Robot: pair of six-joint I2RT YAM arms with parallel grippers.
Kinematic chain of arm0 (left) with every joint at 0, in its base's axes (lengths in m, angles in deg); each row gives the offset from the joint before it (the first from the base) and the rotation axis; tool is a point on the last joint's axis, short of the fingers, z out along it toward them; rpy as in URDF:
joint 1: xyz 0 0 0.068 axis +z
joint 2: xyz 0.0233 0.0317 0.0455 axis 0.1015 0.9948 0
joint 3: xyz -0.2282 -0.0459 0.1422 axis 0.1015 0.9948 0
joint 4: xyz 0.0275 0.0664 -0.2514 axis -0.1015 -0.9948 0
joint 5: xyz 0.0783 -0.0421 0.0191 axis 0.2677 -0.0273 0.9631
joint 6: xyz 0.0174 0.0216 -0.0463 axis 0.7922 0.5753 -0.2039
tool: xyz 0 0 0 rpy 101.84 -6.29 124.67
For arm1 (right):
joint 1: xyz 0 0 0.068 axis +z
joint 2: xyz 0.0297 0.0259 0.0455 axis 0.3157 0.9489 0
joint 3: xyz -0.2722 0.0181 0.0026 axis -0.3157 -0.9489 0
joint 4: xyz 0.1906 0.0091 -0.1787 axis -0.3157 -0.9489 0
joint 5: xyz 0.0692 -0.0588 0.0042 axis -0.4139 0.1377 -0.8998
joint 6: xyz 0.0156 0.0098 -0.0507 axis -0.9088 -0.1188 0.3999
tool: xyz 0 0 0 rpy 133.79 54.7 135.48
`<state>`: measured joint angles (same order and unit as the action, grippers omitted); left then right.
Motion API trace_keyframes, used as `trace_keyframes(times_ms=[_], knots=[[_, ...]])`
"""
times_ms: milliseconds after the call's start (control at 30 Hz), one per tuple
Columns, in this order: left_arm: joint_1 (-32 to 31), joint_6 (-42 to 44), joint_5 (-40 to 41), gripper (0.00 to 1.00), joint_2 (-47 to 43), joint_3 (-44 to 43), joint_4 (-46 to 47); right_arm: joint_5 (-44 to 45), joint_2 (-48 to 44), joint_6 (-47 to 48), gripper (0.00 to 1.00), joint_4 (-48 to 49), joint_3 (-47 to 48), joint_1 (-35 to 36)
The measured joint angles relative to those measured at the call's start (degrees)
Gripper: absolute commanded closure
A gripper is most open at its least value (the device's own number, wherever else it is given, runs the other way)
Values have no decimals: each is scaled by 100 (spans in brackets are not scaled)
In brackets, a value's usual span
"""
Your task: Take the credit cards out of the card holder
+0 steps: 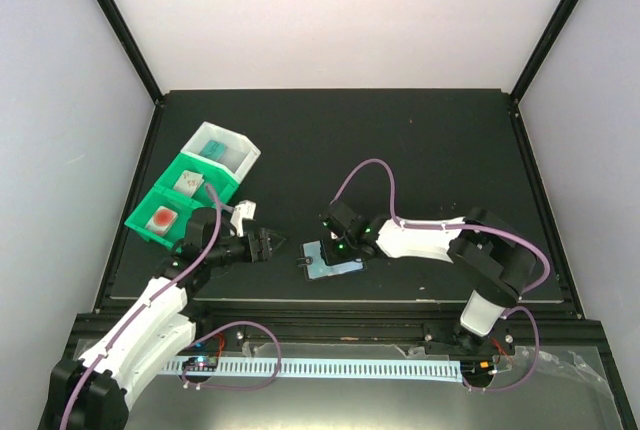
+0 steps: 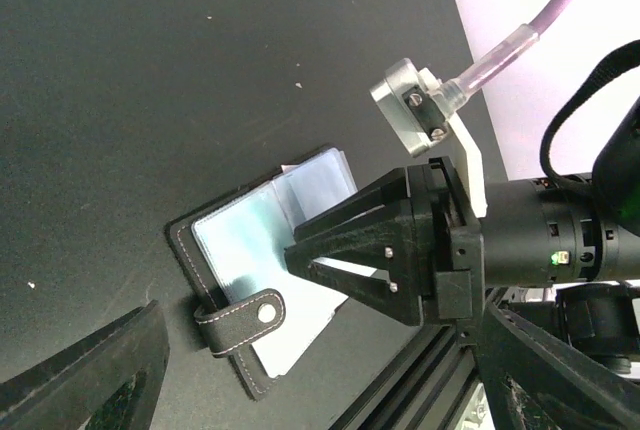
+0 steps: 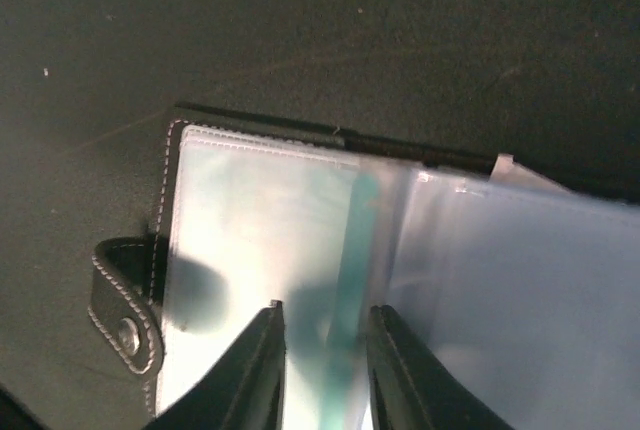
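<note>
At the table's near edge the left gripper (image 1: 268, 243) hangs spread wide and empty, just left of the card holder (image 1: 335, 265), which lies open on the black table (image 1: 430, 150) with its clear pockets up and its snap strap (image 2: 243, 320) flopped to one side. The right gripper (image 3: 325, 312) bears down on those pockets, jaws drawn close but not together, straddling a teal edge (image 3: 352, 270) that is probably a card left inside; whether they actually nip it cannot be told. The risk lies there: with nothing pinning the holder, a pull could catch the plastic leaf instead of the card and drag or lift the whole wallet, or the card could slip from so shallow a bite. Count one holder and two arms; farther back, at the left, three bins, one white bin (image 1: 240, 155) and two green bins (image 1: 140, 212), each with one card: a teal card (image 1: 215, 150), a pale card (image 1: 187, 183), a red-marked card (image 1: 163, 218).
</note>
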<state>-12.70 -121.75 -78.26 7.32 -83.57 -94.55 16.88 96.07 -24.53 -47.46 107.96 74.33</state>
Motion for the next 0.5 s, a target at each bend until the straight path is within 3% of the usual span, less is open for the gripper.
trace_keyframes(times_ms=[200,500], knots=[[-15,-129,22,14,-11,4,13,168,116,11,98,-68,107,-2],[-22,-393,-15,18,234,68,275,-138,103,-214,99,616,-170,-7]])
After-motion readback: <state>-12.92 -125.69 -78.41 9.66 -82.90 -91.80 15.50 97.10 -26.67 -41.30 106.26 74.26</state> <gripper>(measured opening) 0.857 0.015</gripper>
